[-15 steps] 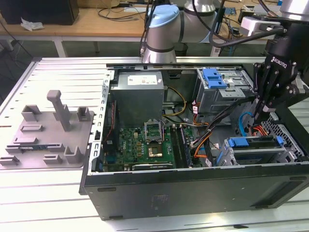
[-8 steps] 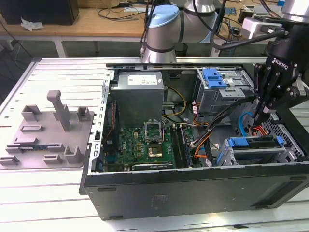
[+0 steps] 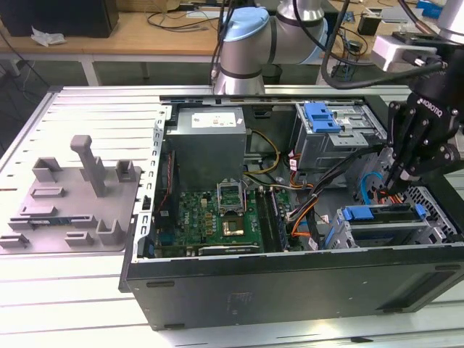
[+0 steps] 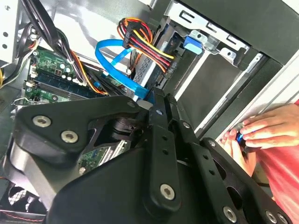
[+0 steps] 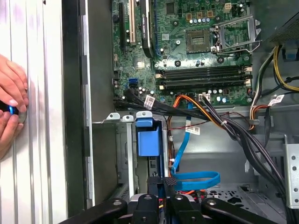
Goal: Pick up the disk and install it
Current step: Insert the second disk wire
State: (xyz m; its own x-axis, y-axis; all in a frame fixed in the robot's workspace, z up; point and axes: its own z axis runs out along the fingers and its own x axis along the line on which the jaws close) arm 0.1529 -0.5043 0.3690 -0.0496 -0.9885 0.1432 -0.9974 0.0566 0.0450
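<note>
Your gripper hangs inside the open computer case, fingers drawn narrow together with most likely something thin between them, just above the drive cage. The disk sits slotted in that cage, its blue carrier handle facing the motherboard. Just outside the case wall, 2 hands pinch a small blue object.

The open computer case was seen whole from above and in front in the exterior view, at some distance. The first wrist view was aimed straight down, close over the motherboard and blue cable. The second wrist view was tilted, seemingly nearer, past the gripper. The motherboard and cable were shared by both wrist views.
</note>
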